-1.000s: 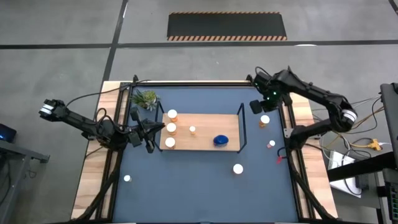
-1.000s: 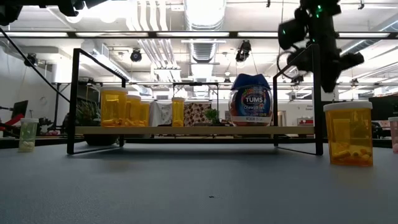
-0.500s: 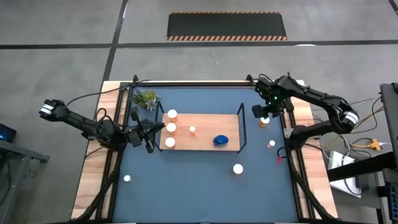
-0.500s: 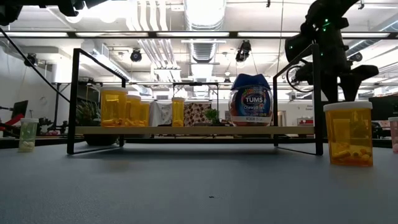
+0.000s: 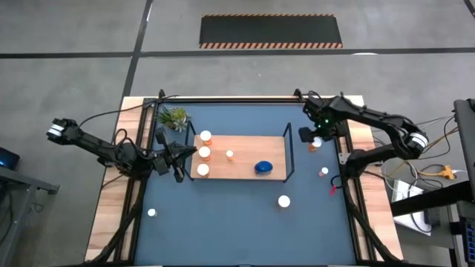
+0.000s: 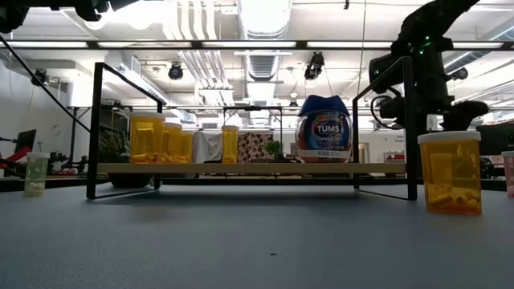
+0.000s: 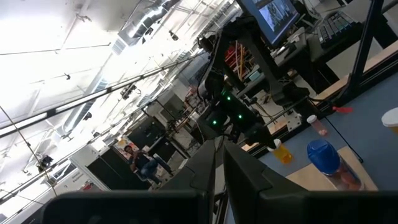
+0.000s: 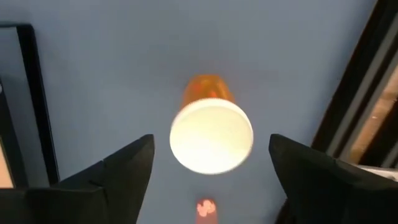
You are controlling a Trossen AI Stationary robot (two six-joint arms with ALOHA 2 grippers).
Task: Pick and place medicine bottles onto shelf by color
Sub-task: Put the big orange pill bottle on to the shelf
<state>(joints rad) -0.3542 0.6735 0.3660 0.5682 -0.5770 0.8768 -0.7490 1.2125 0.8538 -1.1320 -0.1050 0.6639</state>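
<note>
The light-wood shelf (image 5: 241, 157) lies on the dark-blue mat and carries three orange bottles (image 5: 204, 153), a smaller orange one (image 5: 230, 155) and the blue bottle (image 5: 263, 167). An orange bottle with a white cap (image 8: 211, 134) stands upright on the mat just right of the shelf (image 5: 315, 145). My right gripper (image 8: 211, 180) is open above it, pointing down, one finger on either side of the cap, touching nothing. My left gripper (image 5: 180, 159) is shut and empty at the shelf's left end. More small bottles (image 5: 284, 201) (image 5: 151, 213) (image 5: 324, 172) stand on the mat.
A small green plant (image 5: 173, 117) stands at the mat's far left. The shelf's black wire end frame (image 5: 289, 148) rises close to the left of the right gripper. A small red piece (image 5: 333, 190) lies near the table's right rail (image 5: 343, 159).
My right gripper has gone down and a little toward the table's near edge, coming over the orange bottle right of the shelf. The bottle has stayed where it was.
</note>
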